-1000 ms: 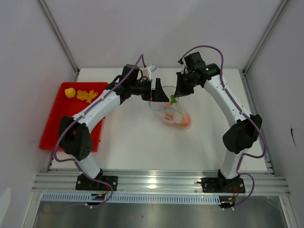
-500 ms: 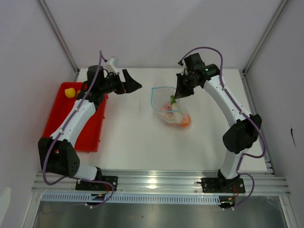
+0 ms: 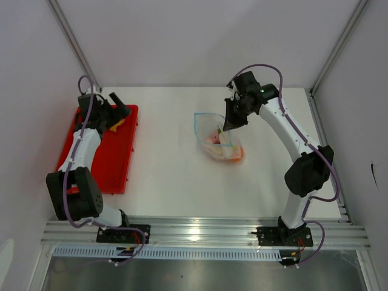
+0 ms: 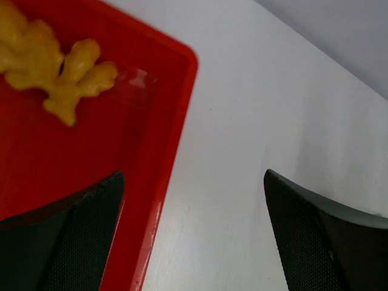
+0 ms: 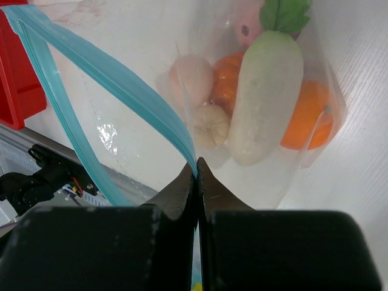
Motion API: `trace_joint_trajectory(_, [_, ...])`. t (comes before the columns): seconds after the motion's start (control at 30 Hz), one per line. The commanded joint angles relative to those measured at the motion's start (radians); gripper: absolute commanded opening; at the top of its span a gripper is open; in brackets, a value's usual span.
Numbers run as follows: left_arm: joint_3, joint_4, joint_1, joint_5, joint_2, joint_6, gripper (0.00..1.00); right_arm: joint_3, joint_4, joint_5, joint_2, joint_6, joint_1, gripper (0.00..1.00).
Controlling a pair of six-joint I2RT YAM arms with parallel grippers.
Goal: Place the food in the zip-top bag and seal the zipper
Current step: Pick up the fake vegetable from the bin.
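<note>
Centre of the top view, the zip-top bag (image 3: 209,130) sits on the bench (image 3: 163,157), right tool (image 5: 197,165) clamped on its zipper (image 5: 115,82). Floppy, slippery film, so I'd grab that stiffer strip. Left tool (image 4: 194,236) gapes wide near yellow food (image 4: 54,70), upper left.

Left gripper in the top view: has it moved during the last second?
Yes. The left gripper has swung left, away from the zip-top bag in the table's middle, and now hangs over the far right corner of the red tray.
</note>
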Motion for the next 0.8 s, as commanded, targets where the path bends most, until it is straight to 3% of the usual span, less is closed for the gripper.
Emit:
trace_joint_trajectory(0.0, [-0.079,0.074,0.046,0.064,0.027,-0.127,0.96,0.006,-0.008,-0.001,-0.039,-0.007,0.026,0.00])
trace_joint_trajectory(0.2, [-0.241,0.232,0.082,0.007,0.031,-0.307,0.97,0.009,-0.005,0.008,-0.042,-0.010,0.036,0.00])
trace_joint_trajectory(0.47, [-0.220,0.278,0.161,-0.053,0.165,-0.545,0.98,0.014,0.001,0.010,-0.042,-0.014,0.045,0.00])
trace_joint_trajectory(0.77, [-0.195,0.335,0.210,-0.125,0.244,-0.603,0.96,0.005,0.007,0.005,-0.048,-0.019,0.046,0.00])
